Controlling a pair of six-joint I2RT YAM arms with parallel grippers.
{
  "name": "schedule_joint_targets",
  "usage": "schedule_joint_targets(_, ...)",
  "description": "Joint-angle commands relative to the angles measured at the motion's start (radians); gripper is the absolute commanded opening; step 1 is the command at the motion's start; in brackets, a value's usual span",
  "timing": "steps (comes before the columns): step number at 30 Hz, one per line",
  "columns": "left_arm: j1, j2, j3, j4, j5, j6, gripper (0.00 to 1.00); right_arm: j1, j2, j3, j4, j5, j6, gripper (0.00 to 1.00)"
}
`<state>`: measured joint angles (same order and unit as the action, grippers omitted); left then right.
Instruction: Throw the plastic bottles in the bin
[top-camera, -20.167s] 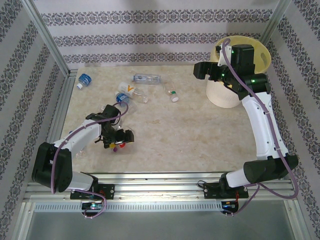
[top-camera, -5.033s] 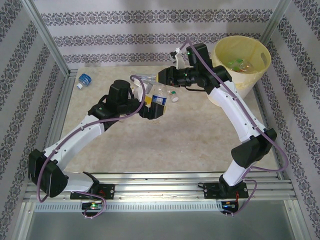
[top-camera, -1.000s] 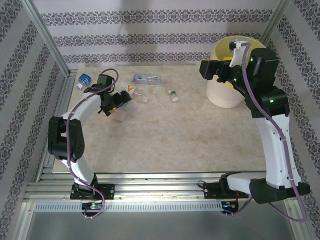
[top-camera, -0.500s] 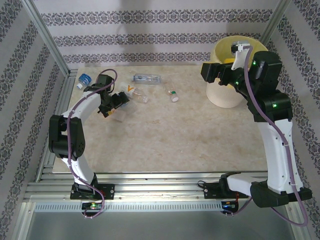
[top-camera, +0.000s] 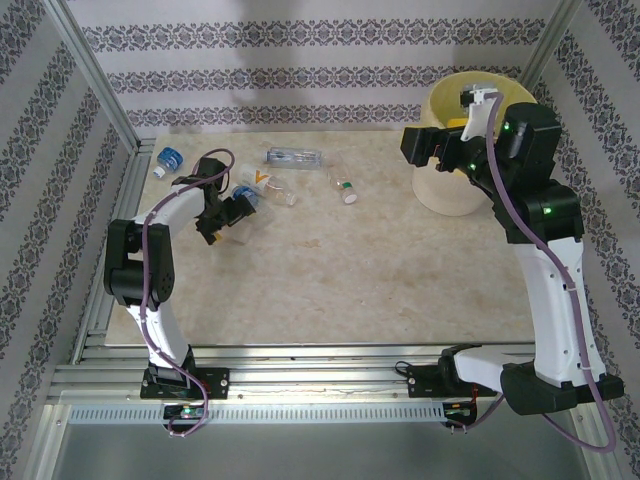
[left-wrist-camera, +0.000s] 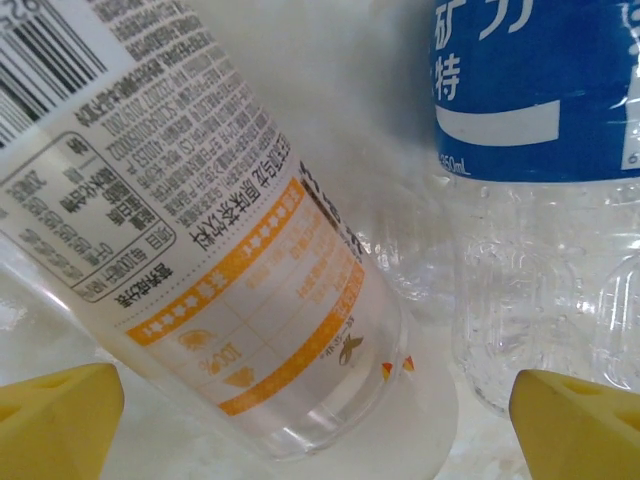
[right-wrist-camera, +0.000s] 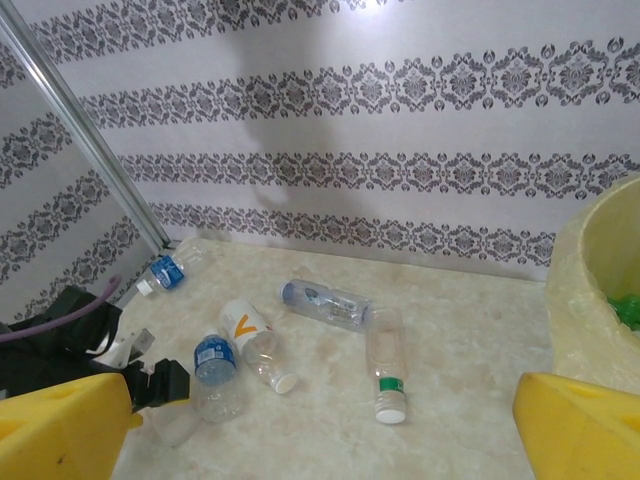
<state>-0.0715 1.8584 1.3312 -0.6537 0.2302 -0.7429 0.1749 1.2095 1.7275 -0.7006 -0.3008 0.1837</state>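
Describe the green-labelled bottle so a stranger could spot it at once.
Find the big pale-yellow bin at the far right of the table. The loose bottle lying nearest it, on its own, is the green-labelled bottle. Its thin green band and white cap set it apart; the neighbouring bottles show blue or orange-and-white markings.

Marbled table (top-camera: 350, 270); plastic bottles (top-camera: 295, 157) lie scattered on its far-left part; bin (top-camera: 445, 192) stands far-right.
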Motion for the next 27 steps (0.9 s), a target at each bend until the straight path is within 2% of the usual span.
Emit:
schedule_joint_targets(1,0.018,0.03,-0.01,0.007,-0.018,-0.019,0.99,0.013,-0.013,-0.02,0.006,0.007,-0.016,0.98)
schedule_joint_targets(10,0.034,0.078,-0.021,0.014,-0.015,0.005,0.92,0.02,-0.013,-0.027,0.01,0.007,-0.013,0.98)
schedule_joint_targets(15,0.039,0.087,-0.034,0.013,-0.016,0.032,0.82,0.026,-0.01,-0.026,0.009,0.009,-0.016,0.98)
schedule_joint_targets(20,0.041,0.071,-0.059,0.018,-0.005,0.061,0.66,0.029,-0.008,-0.025,0.015,0.013,-0.021,0.98)
schedule_joint_targets(27,0.041,-0.03,-0.098,0.013,-0.011,0.136,0.55,0.035,-0.004,-0.027,0.019,0.015,-0.021,0.98)
